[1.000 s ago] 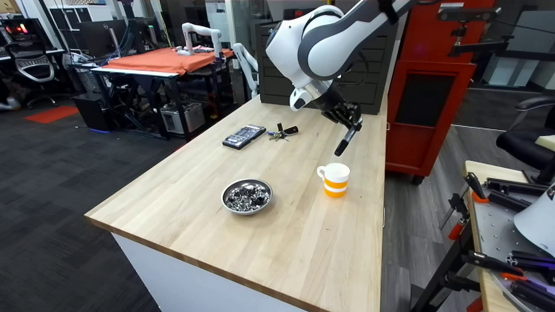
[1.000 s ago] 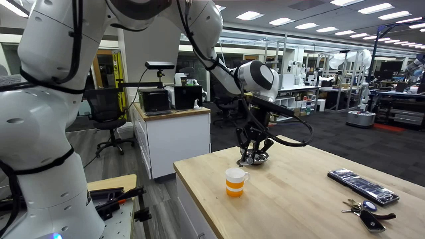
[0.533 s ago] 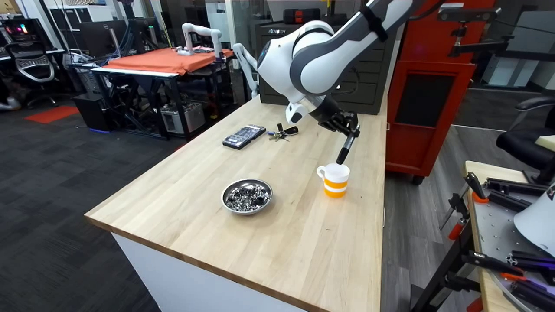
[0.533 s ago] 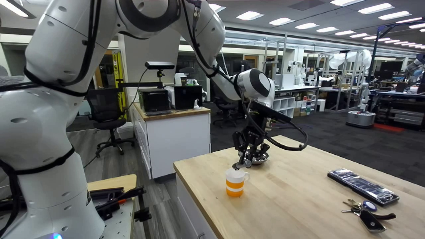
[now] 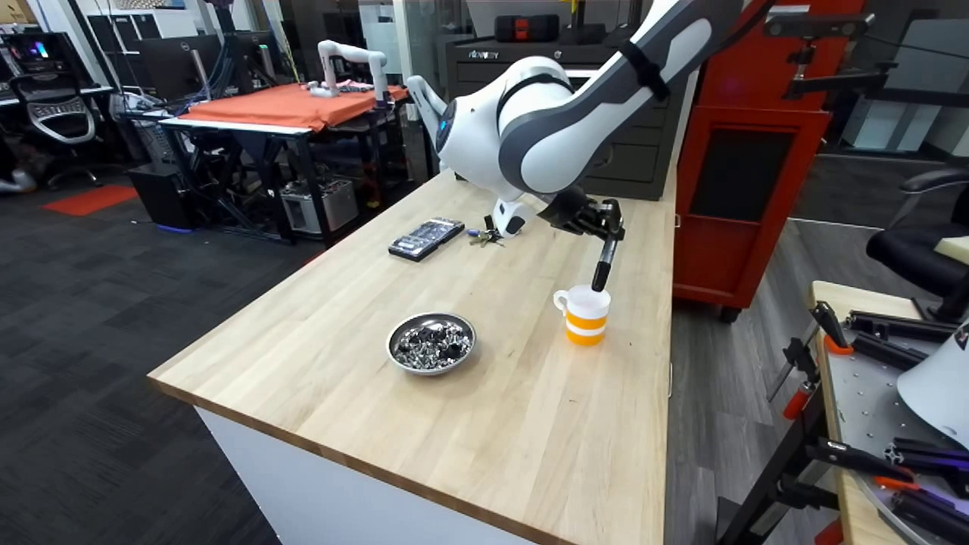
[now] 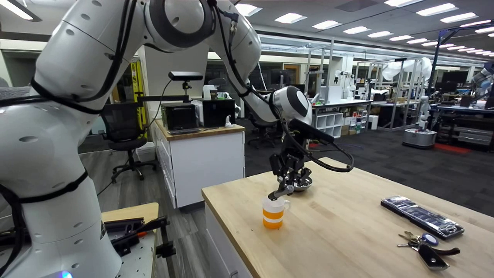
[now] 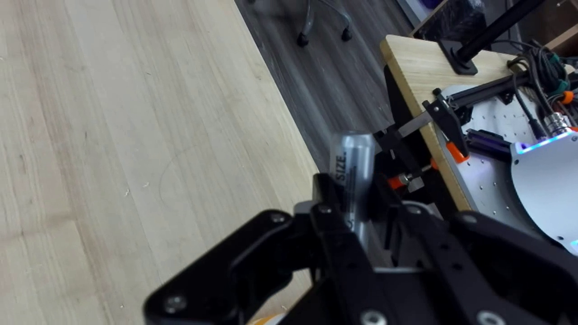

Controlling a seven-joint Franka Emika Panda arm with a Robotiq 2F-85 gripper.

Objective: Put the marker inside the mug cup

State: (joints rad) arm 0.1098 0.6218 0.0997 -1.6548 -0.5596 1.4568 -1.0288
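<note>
The wrist view's bottom edge leaves only a sliver of the cup (image 7: 265,321), and the gripper (image 7: 356,187) there hides one end of the blurred marker (image 7: 354,158). The bowl (image 6: 302,188), near the far edge of the table (image 6: 335,231) in an exterior view, is partly hidden by the gripper, its shiny bits (image 5: 433,347) too small to tell apart. In an exterior view the arm (image 5: 484,144) covers part of the keys (image 5: 484,238), the table's nearest corner is cut off, and whether the marker touches the cup cannot be told.

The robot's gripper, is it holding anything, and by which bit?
Yes, the gripper holds the marker by its grey part; the black end sticks out downward.
</note>
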